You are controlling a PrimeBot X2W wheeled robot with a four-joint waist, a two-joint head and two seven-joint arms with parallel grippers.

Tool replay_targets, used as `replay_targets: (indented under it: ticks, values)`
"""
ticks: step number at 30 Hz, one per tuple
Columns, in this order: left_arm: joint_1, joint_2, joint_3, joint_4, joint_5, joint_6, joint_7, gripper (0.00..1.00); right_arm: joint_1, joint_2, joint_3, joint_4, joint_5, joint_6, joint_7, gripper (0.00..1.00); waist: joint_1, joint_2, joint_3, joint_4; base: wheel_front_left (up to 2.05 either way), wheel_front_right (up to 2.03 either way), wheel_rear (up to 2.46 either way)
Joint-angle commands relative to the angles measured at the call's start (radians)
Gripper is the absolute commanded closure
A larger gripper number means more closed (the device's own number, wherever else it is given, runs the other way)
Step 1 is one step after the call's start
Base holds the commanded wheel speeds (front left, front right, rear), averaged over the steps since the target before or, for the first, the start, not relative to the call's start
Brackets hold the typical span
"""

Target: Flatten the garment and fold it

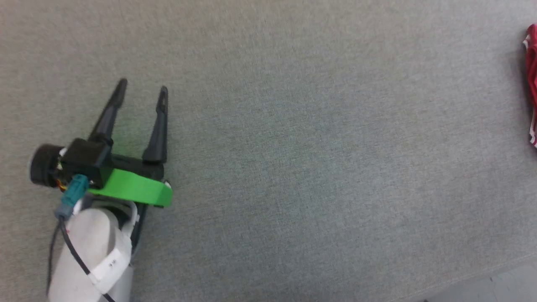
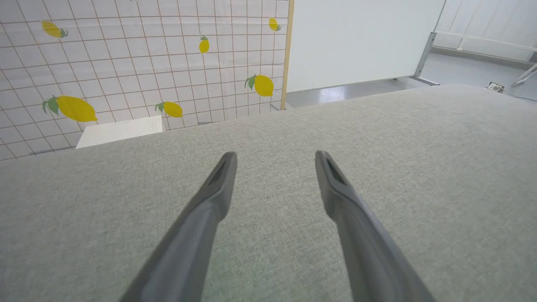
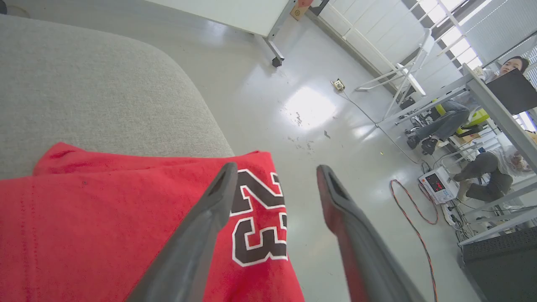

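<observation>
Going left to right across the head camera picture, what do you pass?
The open left gripper → a wide stretch of bare grey fabric surface → the red garment, at the right edge.

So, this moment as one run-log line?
left gripper: open, over grey cushion | right gripper: open, over garment | garment: at cushion edge

A grey woven surface (image 2: 419,167) spreads under the left pincer (image 2: 275,154). Beyond its far edge, ahead and left of that pincer, stands a white tiled wall (image 2: 126,63) printed with yellow lemons (image 2: 263,85). Ahead and right is a plain white panel (image 2: 356,42) on a metal foot (image 2: 420,67). Past the surface's rounded corner, ahead of the right pincer (image 3: 275,167), lies a glossy pale floor (image 3: 260,84) with a bright patch (image 3: 310,109) of reflected light. Further right of that pincer are an orange cable (image 3: 413,209), a grey desk (image 3: 491,105) with seated people (image 3: 449,115), a white railing (image 3: 379,50) and bright windows (image 3: 455,31).
</observation>
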Motion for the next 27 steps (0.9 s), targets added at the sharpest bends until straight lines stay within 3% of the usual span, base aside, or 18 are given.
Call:
replay_targets:
  ticks: [1, 9, 13, 20, 27]
  values:
    - [0.022, -0.010, -0.001, 0.021, -0.008, 0.007, -0.016, 0.00, 0.017, -0.004, 0.004, 0.015, 0.004, -0.002, -0.036, 0.00, -0.0001, 0.0000, -0.089, 0.022, 0.00, 0.00, 0.00]
    - [0.088, -0.081, -0.004, 0.137, -0.070, 0.015, -0.061, 0.00, 0.084, 0.005, 0.150, 0.072, 0.139, -0.002, -0.176, 0.00, -0.0001, 0.0000, -0.282, 0.076, 0.00, 0.00, 0.00]
    - [0.123, -0.106, -0.004, 0.179, -0.103, 0.013, -0.070, 0.00, 0.147, 0.034, 0.251, 0.026, 0.259, -0.002, -0.202, 0.00, -0.0001, 0.0000, -0.357, 0.113, 0.00, 0.00, 0.00]
    - [0.153, -0.138, -0.005, 0.240, -0.145, 0.015, -0.076, 0.00, 0.363, 0.123, 0.371, -0.255, 0.474, -0.002, -0.211, 0.00, -0.0001, 0.0000, -0.441, 0.186, 0.00, 0.00, 0.00]
    - [0.163, -0.155, -0.022, 0.291, -0.153, 0.016, -0.077, 0.00, 0.620, 0.263, 0.409, -0.605, 0.539, -0.002, -0.156, 0.00, -0.0001, 0.0000, -0.487, 0.248, 0.00, 0.00, 0.00]
